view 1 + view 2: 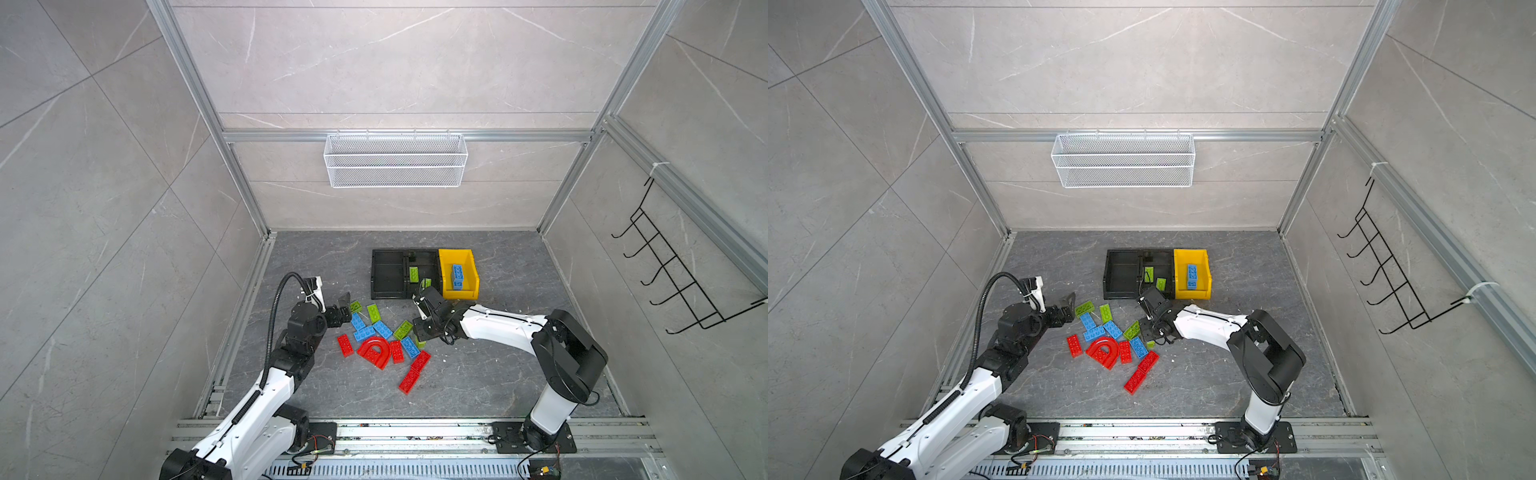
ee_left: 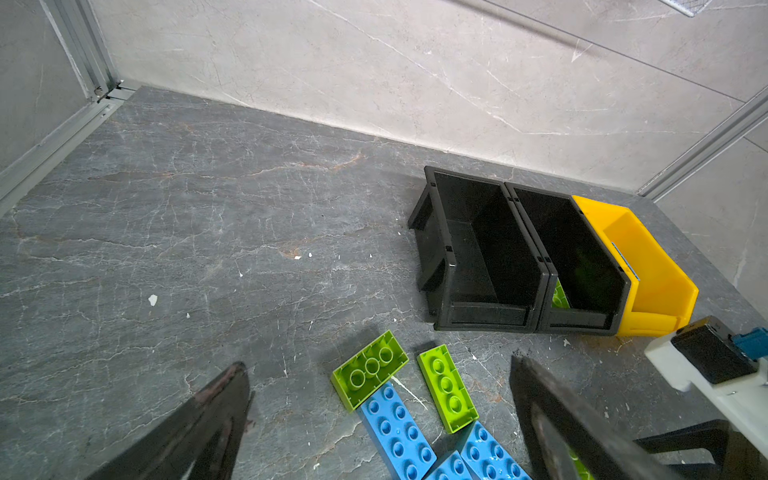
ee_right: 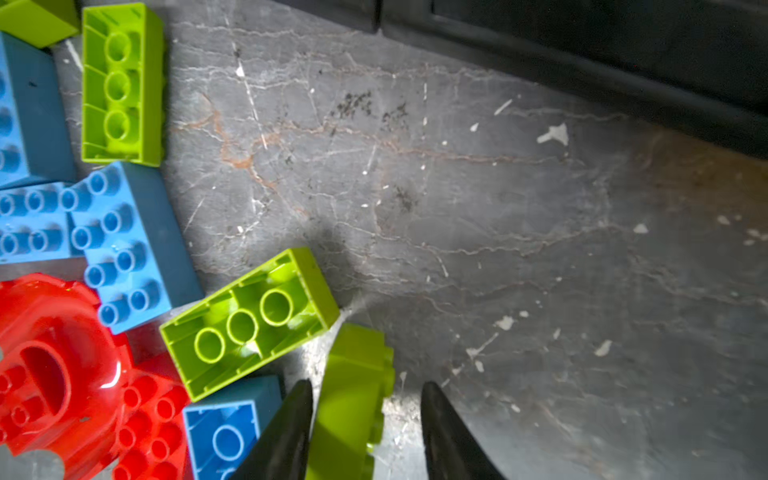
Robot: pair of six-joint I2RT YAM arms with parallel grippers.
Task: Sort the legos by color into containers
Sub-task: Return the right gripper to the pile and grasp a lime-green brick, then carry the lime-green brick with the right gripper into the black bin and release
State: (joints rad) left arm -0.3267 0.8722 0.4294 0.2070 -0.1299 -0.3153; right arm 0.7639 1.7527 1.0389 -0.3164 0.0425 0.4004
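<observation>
Red, lime green and blue legos lie in a loose pile (image 1: 384, 338) on the dark floor, with a red arch (image 1: 375, 351) among them. Behind the pile stand the containers, joined in a row. The left black bin (image 1: 374, 274) shows nothing inside. The middle black bin (image 1: 432, 259) holds green bricks (image 1: 414, 273). The yellow bin (image 1: 471, 270) holds a blue brick (image 1: 457, 276). My right gripper (image 3: 366, 385) straddles a green brick (image 3: 353, 399) lying on its side at the pile's right edge, with a gap left at one finger. My left gripper (image 2: 379, 365) hovers wide open over green and blue bricks (image 2: 395, 428) at the pile's left.
A white wire basket (image 1: 395, 160) hangs on the back wall. A black hook rack (image 1: 673, 274) is fixed to the right wall. Aluminium rails (image 1: 415, 432) run along the front, where both arm bases are bolted. Walls close in the floor on three sides.
</observation>
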